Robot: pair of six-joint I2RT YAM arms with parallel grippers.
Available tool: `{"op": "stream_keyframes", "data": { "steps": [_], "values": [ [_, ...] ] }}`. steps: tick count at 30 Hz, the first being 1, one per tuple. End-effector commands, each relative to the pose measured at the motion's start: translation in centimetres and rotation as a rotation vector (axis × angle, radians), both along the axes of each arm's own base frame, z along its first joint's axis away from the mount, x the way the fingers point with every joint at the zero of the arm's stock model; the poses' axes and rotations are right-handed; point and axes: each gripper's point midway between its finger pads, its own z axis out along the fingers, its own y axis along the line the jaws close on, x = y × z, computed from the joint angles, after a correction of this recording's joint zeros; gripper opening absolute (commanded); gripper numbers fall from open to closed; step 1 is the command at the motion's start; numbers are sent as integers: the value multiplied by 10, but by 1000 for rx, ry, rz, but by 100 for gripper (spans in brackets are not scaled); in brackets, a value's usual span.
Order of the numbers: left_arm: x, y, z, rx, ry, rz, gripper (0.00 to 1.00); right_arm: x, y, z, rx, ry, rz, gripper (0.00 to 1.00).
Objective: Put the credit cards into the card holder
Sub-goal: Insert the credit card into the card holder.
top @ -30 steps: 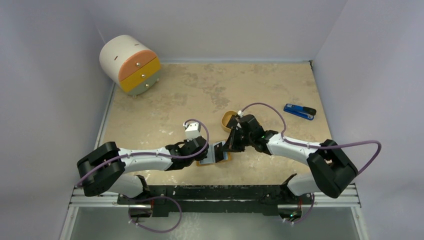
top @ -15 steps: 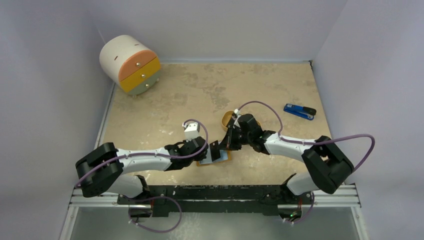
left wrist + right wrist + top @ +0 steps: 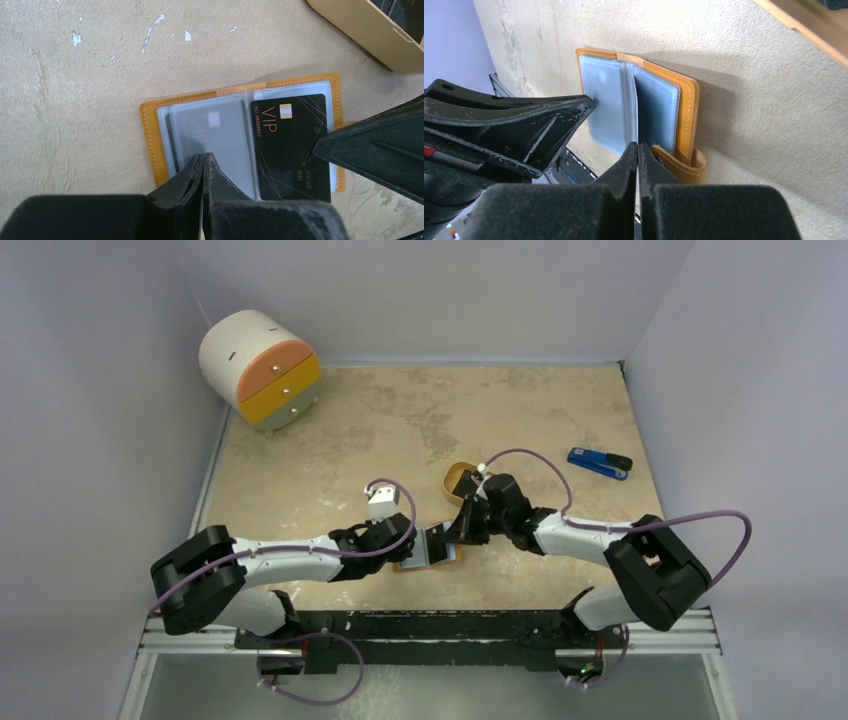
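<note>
The card holder lies open on the table, orange outside with pale blue-grey clear sleeves; it also shows as the card holder in the other views. My left gripper is shut, its tips resting on the left-hand sleeve. A black credit card marked VIP lies over the right-hand half. My right gripper is shut on that card's edge, beside the snap tab. The top of a dark card sits in a left sleeve.
An orange oval tray stands just behind the holder, dark cards inside it. A blue-and-black gadget lies at the right. A round white drawer unit is at the back left. Walls enclose the table.
My right gripper tipped the card up and leftward half a second ago, then brought it back down over the holder's right half. The left arm has stayed put.
</note>
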Motion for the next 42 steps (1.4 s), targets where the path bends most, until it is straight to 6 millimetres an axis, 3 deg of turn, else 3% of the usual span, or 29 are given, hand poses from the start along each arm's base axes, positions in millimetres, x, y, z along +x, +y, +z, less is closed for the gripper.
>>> {"op": "stream_keyframes", "data": {
  "steps": [1, 9, 29, 36, 42],
  "values": [
    [-10, 22, -18, 93, 51, 8, 0, 6, 4, 6, 33, -38, -5, 0],
    [-11, 22, -19, 93, 55, 8, 0, 7, 13, 16, 97, -71, 30, 0],
    [-11, 22, -20, 91, 59, 8, 0, 6, 16, 0, 97, -38, 37, 0],
    [-11, 23, -21, 94, 59, 11, 0, -6, 10, -15, 82, 15, 38, 0],
    [-11, 22, -14, 82, 52, 15, 1, 2, 18, -18, 126, 14, 7, 0]
  ]
}}
